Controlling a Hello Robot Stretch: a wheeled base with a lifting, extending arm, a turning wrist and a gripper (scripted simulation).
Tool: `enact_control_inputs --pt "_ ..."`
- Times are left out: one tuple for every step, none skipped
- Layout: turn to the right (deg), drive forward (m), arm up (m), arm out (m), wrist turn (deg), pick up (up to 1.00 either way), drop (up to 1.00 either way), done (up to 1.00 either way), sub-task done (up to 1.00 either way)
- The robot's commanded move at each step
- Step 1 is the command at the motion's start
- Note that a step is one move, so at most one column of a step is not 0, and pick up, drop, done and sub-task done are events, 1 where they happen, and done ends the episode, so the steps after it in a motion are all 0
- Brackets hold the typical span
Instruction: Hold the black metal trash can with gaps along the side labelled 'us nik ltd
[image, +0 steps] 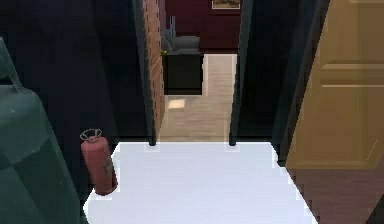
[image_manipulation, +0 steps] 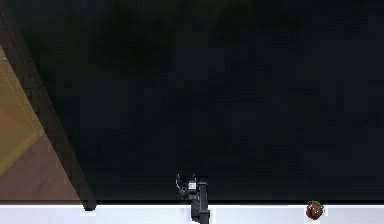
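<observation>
My gripper sits low in the arm side view, at the end of the short dark arm, close to a black wall. Its far end blends into that wall, so I cannot tell whether it holds anything. A large dark green rounded thing stands at the forward view's left edge; its kind is unclear.
A red fire extinguisher stands on the white floor beside the green thing. Ahead, an open doorway leads to a tan-floored room with dark furniture. A wooden door stands on the right. A small brown ball lies by the wall.
</observation>
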Motion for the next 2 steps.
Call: enact_control_inputs --pt "0.0 0.00 0.00 0.00 18.0 0.00 0.00 0.00 0.00" --pt "0.0 0.00 -0.30 0.00 0.0 0.00 0.00 0.00 0.00"
